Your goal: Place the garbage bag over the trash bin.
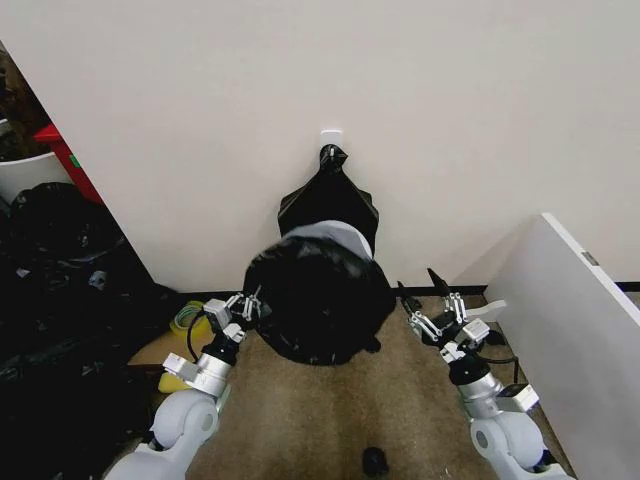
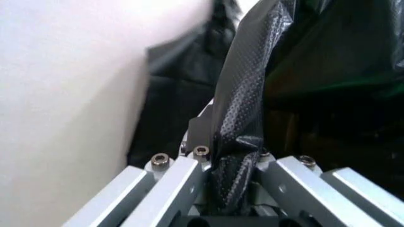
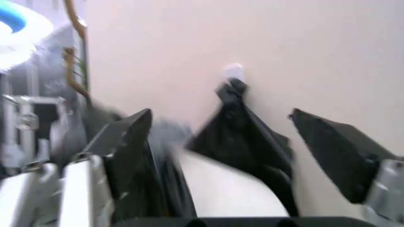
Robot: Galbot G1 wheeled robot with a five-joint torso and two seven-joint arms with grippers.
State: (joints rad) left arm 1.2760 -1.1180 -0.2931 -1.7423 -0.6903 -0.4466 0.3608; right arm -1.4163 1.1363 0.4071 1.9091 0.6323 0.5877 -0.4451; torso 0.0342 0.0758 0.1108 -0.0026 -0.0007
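Against the pale wall, the garbage bag (image 1: 318, 300) already drapes the trash bin (image 1: 340, 238), left gripper (image 1: 247, 307) pinching its edge, right gripper (image 1: 432, 300) spread beside it; next, I judge, seating the rim.

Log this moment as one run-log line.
left gripper: shut on bag edge | right gripper: open, clear of bag | bag: draped over bin mouth | bin: at wall

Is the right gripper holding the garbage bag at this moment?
No, the right gripper is open beside the trash bin, clear of the garbage bag.
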